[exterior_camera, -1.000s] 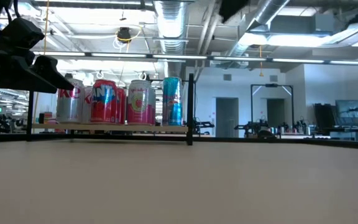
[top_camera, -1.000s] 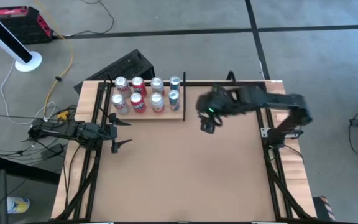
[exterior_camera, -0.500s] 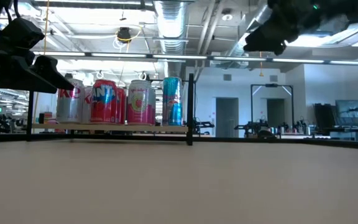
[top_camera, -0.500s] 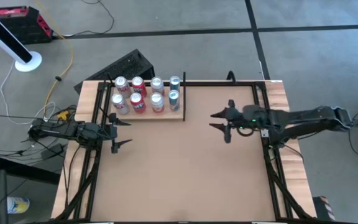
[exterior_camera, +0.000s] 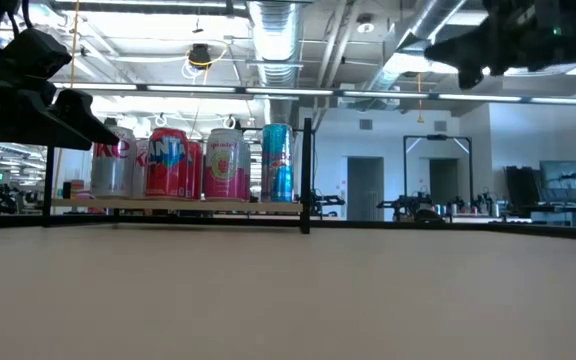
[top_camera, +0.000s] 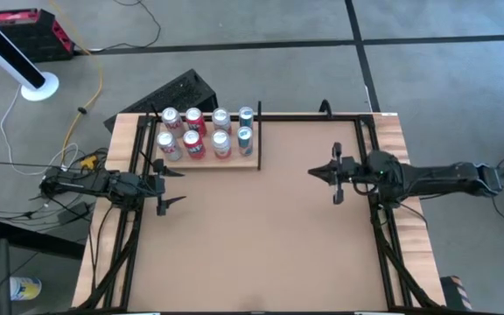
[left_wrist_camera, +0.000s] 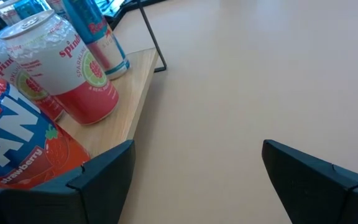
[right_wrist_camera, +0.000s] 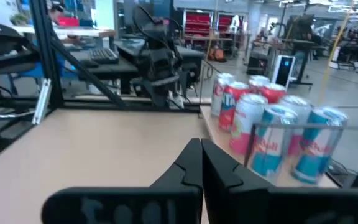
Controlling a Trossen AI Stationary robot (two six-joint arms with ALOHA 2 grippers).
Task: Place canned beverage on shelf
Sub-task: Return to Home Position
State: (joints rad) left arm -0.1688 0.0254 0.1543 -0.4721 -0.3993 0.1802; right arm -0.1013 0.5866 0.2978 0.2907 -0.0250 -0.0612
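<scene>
Several canned beverages (top_camera: 204,133) stand upright in two rows on the pale wood shelf (top_camera: 254,159) at the table's far left; its thin black upright (exterior_camera: 307,175) rises at its right end. My left gripper (top_camera: 175,185) waits open just in front of the shelf's left part, with the nearest cans (left_wrist_camera: 73,68) close ahead of its fingers. My right gripper (top_camera: 313,172) hovers shut and holding nothing above the table's right half, pointing level toward the shelf. It looks across at the cans (right_wrist_camera: 272,130) in the right wrist view.
The brown tabletop (top_camera: 252,245) lies bare between the two grippers and toward the near edge. Black frame rails (top_camera: 383,245) run along the table's left and right sides. A black box (top_camera: 178,92) sits behind the shelf, off the table's far edge.
My right gripper has drawn back from beside the shelf's right end toward the table's right edge and come down. It has tipped from pointing downward to level, and its fingers have shut on nothing. The cans and the shelf have stayed in place.
</scene>
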